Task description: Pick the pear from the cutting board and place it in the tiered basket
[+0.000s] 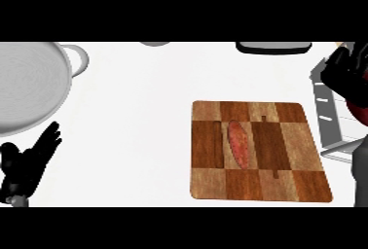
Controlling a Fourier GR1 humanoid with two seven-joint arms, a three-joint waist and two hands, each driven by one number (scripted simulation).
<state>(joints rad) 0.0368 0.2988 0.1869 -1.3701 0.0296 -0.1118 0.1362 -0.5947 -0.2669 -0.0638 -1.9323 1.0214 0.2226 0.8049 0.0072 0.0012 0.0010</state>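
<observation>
Head view: a wooden cutting board (259, 150) lies on the white counter (144, 121), toward its right side and near the front edge. On the board, a little left of its middle, lies a long reddish piece (238, 144), lengthwise front to back; whether this is the pear cannot be told.

At the counter's far right edge stands the wire tiered basket (332, 121), only partly in view. The right hand (343, 73) is raised over the basket's far end, its fingers curled; something red shows beside it, but whether the hand grasps it cannot be told.

The left hand (28, 163) rests at the counter's front left corner, fingers straight and released, holding nothing.

A large grey pot (28, 87) with a side handle fills the far left corner.
</observation>
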